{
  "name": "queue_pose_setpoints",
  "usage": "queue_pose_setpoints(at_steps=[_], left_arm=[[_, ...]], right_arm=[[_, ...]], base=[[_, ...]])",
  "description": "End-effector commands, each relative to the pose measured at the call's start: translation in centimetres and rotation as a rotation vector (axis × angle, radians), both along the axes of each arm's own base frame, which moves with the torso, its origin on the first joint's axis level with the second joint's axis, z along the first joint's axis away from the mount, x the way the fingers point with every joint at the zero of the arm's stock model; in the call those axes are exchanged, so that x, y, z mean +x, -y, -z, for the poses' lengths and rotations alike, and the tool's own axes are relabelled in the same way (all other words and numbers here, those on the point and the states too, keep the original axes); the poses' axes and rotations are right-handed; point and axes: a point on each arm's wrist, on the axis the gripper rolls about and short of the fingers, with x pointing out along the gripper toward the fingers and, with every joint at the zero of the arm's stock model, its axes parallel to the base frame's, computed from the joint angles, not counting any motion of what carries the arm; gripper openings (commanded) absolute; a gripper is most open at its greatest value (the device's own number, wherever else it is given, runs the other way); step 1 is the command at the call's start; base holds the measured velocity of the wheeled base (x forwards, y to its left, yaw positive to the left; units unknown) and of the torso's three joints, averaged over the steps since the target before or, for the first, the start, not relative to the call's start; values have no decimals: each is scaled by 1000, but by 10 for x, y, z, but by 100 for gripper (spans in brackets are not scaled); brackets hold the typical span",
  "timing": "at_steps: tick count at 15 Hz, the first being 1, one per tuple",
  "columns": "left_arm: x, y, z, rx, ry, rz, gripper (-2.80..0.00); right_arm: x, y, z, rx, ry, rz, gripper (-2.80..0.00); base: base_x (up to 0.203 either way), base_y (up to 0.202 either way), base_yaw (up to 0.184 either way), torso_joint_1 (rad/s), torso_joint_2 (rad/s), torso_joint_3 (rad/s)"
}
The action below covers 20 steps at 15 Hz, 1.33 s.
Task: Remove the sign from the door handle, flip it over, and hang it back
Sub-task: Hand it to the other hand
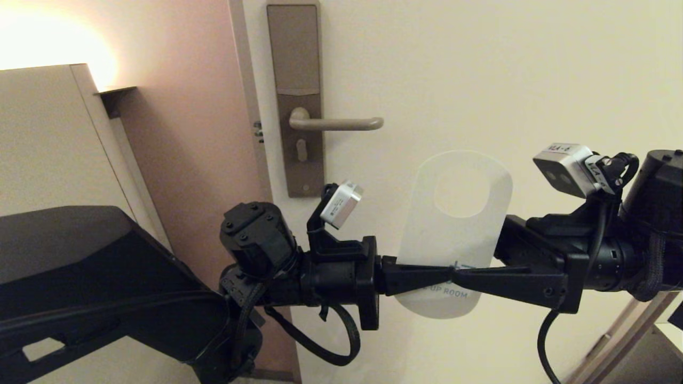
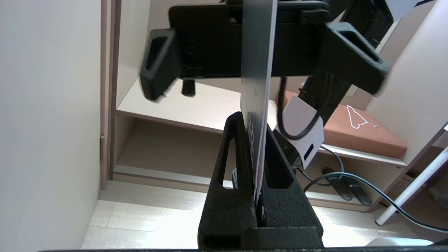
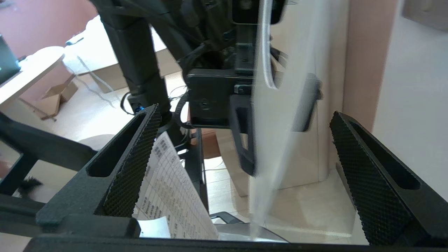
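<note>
Holding the sign point(image 1: 453, 234) pinched in my left tool point(image 1: 451, 275), white side facing me, below and right of the bare door handle point(image 1: 337, 124), I had my right tool point(image 1: 460, 277) spread wide around it; hanging it back remained.

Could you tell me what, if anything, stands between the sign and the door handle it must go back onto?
Nothing visible does. The sign, clamped by the left gripper, hangs below and right of the door handle, with only bare door between them.
</note>
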Motion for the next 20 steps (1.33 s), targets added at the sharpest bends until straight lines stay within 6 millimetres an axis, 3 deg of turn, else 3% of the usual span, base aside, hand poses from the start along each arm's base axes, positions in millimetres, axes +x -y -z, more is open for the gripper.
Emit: queue_pose_setpoints(at_steps=[1, 9, 10, 20], left_arm=[[-1, 0, -3, -30, 30, 7, -280], [-2, 0, -5, -36, 34, -4, -280], [-2, 0, -5, -37, 35, -4, -280], [-9, 7, -5, -43, 30, -2, -280]], right_arm=[[-1, -3, -1, 4, 11, -19, 0], [-2, -4, -1, -1, 40, -23, 0], [-2, -3, 0, -2, 42, -23, -280], [-3, -3, 0, -3, 41, -24, -280]], base=[[0, 0, 0, 0, 0, 0], [0, 0, 0, 0, 0, 0], [0, 0, 0, 0, 0, 0], [0, 0, 0, 0, 0, 0]])
